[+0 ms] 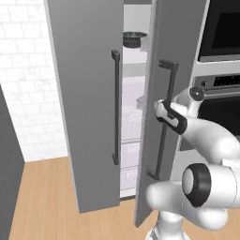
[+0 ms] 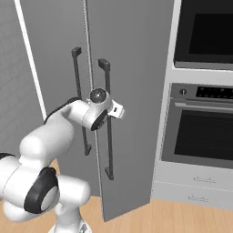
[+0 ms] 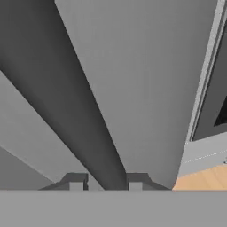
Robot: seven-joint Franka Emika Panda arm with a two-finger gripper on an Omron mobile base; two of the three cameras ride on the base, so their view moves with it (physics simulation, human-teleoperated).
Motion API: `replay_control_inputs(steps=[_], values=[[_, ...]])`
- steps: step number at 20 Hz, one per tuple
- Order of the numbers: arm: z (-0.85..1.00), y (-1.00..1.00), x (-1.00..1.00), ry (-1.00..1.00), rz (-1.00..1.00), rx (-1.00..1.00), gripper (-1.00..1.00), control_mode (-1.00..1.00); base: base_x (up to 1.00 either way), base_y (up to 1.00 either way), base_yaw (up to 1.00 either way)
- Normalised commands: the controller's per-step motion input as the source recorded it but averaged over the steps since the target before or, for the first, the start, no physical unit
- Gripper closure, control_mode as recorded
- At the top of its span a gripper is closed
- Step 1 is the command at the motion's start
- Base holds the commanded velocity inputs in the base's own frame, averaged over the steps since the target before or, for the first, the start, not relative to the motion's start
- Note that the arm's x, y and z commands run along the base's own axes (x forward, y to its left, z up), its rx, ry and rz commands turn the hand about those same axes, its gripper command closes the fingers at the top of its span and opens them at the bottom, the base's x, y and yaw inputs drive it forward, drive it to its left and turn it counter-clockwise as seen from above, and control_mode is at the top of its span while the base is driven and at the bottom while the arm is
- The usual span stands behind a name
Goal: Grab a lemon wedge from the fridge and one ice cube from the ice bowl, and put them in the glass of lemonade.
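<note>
Nearest the hand camera, the gripper (image 3: 105, 181) straddles the right door's dark bar handle (image 3: 66, 88), one fingertip (image 3: 75, 181) on each side; the jaws appear clenched on the bar, though actual contact is hard to confirm. Left base view: the gripper (image 1: 161, 108) meets this handle (image 1: 165, 117) at mid-height. The fridge (image 1: 89, 93) stands with only the right grey door ajar, white shelves and drawers visible in the gap; a dark bowl (image 1: 134, 38) sits on an upper shelf. Right base view: a wall oven (image 2: 202, 123) adjoins the fridge (image 2: 132, 68). No legible writing or brand marks appear; the oven's panel markings are too small to read.
</note>
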Motion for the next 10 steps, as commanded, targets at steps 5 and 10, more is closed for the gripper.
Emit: replay_control_inputs(steps=[5, 10], values=[[0.10, -0.75, -0.99, 0.00, -0.21, 0.11, -1.00, -1.00, 0.00, 0.00, 0.00], [0.78, -0.13, -0.93, -0.12, 0.00, 0.00, -1.00, -1.00, 0.00, 0.00, 0.00]])
